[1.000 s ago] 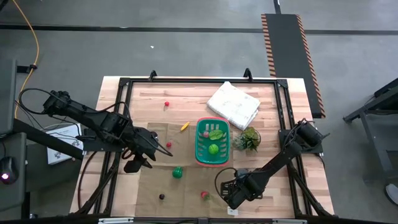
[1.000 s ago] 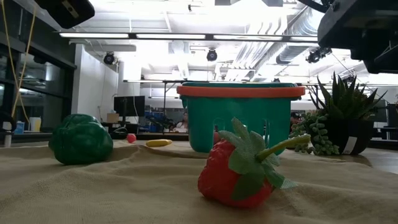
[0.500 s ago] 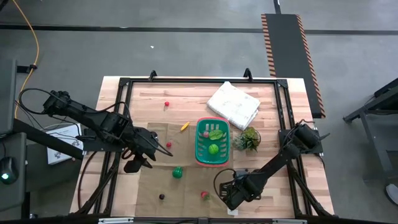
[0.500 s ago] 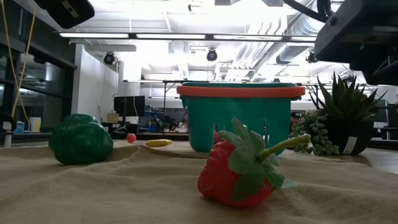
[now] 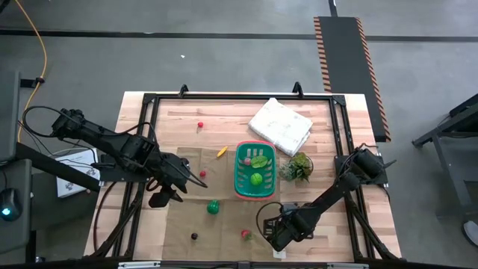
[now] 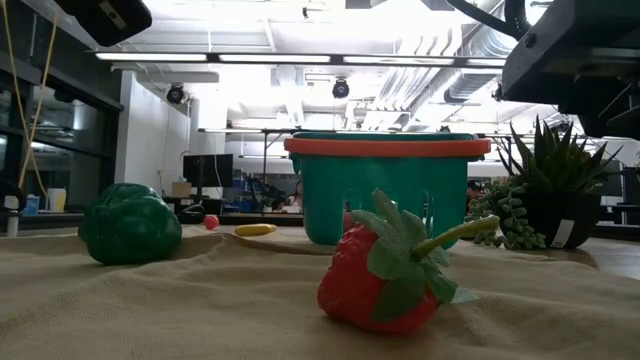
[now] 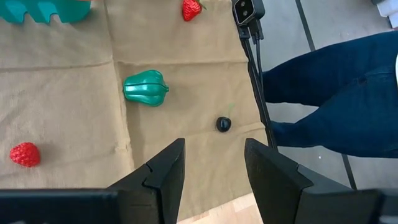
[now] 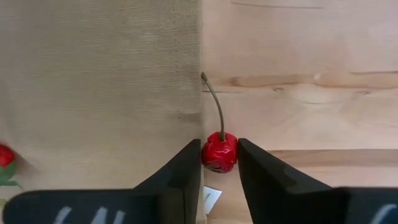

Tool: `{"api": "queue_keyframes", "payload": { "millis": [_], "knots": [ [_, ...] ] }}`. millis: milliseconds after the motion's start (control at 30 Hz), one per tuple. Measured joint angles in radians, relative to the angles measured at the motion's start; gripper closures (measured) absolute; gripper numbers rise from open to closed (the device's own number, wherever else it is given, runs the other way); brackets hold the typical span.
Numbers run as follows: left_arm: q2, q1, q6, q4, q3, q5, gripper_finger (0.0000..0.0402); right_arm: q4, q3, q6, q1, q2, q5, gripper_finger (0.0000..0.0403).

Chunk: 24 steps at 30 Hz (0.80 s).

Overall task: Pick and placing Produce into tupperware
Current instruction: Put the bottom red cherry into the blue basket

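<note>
The teal basket (image 5: 255,179) stands at mid-table with green pieces in it; it also shows in the low view (image 6: 385,190). On the tan burlap (image 5: 183,220) lie a green pepper (image 5: 213,207), a strawberry (image 5: 245,235), a black piece (image 5: 194,236) and a red berry (image 5: 202,174). A yellow piece (image 5: 221,152) and another berry (image 5: 200,125) lie farther back. My right gripper (image 8: 219,144) is near the front edge (image 5: 275,237), shut on a red cherry (image 8: 219,154). My left gripper (image 7: 211,149) hovers open and empty over the burlap's left part (image 5: 162,196). My right gripper pinches the cherry's round body (image 8: 217,158) between its two fingers, one on each side. The stem (image 8: 214,109) sticks out forward past the fingertips, along the burlap's edge. Whether the cherry is lifted off the table, I cannot tell.
A white rumpled cloth bundle (image 5: 280,125) lies at the far right and a spiky green plant (image 5: 299,167) stands right of the basket. A white tag (image 8: 211,198) lies under my right gripper. A person's leg in blue jeans (image 7: 336,81) stands beyond the near edge.
My right gripper has shifted a little down toward the table.
</note>
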Motion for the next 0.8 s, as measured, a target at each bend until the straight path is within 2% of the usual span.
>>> {"api": "queue_keyframes", "payload": {
  "millis": [467, 800],
  "knots": [
    [0.0, 0.0, 0.0, 0.0, 0.0, 0.0, 0.0247, 0.005, 0.0, 0.0, 0.0, 0.0, 0.0, 0.034],
    [0.0, 0.0, 0.001, 0.001, 0.0, 0.0, 0.0247, 0.017, 0.0, -0.001, 0.0, -0.03, 0.004, 0.0343]
  ]
}}
